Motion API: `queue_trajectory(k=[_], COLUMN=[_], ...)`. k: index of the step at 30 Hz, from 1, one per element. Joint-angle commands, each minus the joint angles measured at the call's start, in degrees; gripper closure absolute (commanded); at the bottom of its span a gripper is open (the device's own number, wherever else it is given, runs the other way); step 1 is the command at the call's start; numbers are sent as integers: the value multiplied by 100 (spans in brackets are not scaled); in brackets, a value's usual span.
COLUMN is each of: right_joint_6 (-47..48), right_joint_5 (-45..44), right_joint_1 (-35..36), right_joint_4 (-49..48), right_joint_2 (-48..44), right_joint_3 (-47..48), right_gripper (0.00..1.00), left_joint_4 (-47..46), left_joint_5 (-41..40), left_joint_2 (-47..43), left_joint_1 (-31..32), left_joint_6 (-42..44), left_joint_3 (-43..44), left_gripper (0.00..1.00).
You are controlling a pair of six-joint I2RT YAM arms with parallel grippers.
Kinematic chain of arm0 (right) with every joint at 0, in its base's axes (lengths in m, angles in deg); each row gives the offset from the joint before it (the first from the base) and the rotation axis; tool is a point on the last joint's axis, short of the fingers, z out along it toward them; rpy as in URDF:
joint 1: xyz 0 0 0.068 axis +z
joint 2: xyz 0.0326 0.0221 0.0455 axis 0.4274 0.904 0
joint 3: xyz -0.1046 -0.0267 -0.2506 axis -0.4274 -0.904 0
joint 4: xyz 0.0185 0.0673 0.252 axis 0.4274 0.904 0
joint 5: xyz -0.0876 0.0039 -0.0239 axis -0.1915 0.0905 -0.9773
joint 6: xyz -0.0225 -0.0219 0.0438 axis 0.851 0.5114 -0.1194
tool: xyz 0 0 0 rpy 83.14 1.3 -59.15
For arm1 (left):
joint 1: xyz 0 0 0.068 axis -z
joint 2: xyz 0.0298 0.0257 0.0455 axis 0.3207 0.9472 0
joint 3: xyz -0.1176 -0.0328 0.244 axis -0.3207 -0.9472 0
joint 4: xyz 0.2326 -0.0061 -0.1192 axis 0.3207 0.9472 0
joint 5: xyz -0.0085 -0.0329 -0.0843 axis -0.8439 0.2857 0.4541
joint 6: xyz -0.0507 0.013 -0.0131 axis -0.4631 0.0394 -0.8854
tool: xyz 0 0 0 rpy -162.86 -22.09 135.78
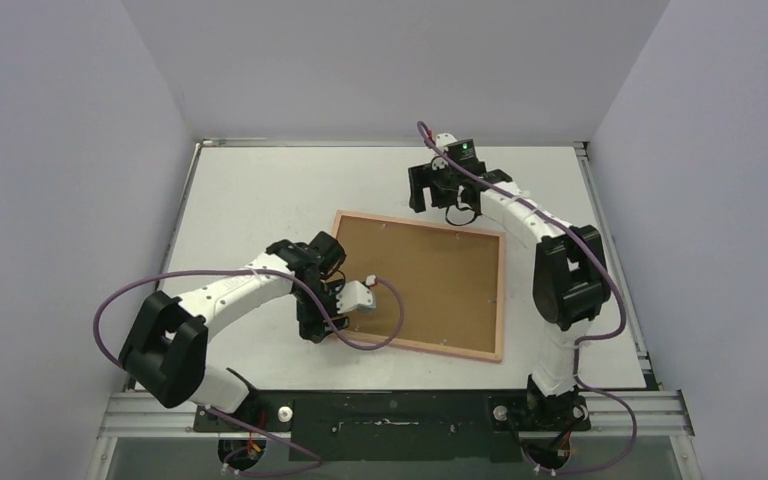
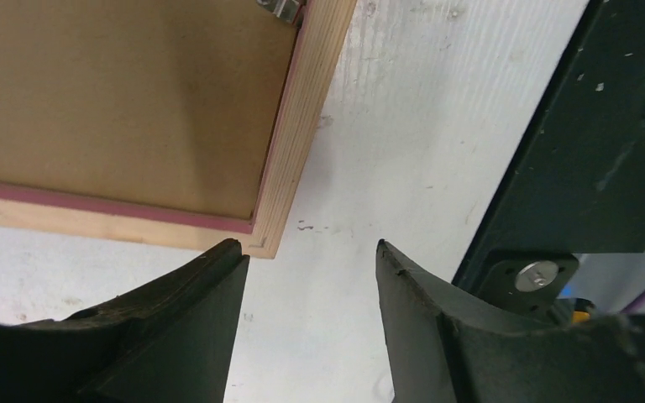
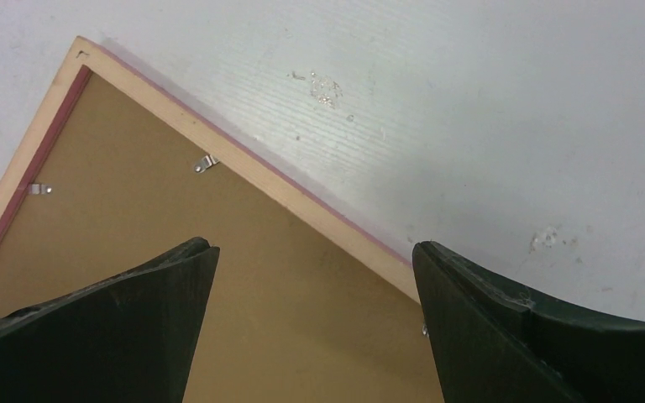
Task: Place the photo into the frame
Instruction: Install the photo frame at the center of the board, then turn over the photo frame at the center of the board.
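The frame (image 1: 501,290) is seen lying back-up mid-bench, with thin pale wooden rails and a pink inner lip. A flat brown backing board (image 1: 430,280) is set inside it, overlapped by small metal tabs (image 3: 207,163). The left gripper (image 2: 309,252) is held spread beside the frame's near-left corner, and the right gripper (image 3: 315,252) is held spread over its far edge.

frame (image 1: 501,300) front face: turned down against the bench (image 1: 260,190), unseen.
frame near-left corner: covered by the left arm (image 1: 230,295) in the top view.
backing board (image 1: 430,275): cropped in both wrist views.
clips (image 3: 207,163): indistinct from above.
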Motion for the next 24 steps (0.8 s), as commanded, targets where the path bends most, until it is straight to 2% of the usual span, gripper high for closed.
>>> queue_trajectory(k=[1,7,11,16,21,24], right_joint_6=[-106,-194,-257,-405,-409,-431], right_joint_5=[-25,93,169,191,103,45], right_joint_1=[-37,-123,-127,-114,-58,-11], right_joint_4=[-250,-261,-210,-234,-130,-137], right_joint_2=[-1167,-1851,-2098,-2302,-2358,-2412], right_joint_3=[-320,-701,-835,-1022,-1060,-1090], right_gripper=[10,10,10,10,10,10], left_joint_4=[-926,-1650,-1743,-2071,-2255,-2446], left_joint_5=[-738,-1256,-1224,-1380,-1457,-1611], left_joint_2=[91,142,202,139,-42,-109], left_joint_1=[372,529,602,748,866,915], left_joint_6=[103,45,-34,-170,-324,-357], left_joint_3=[-316,-648,-681,-1012,-1242,-1344], left_gripper=[45,51,54,64,67,76])
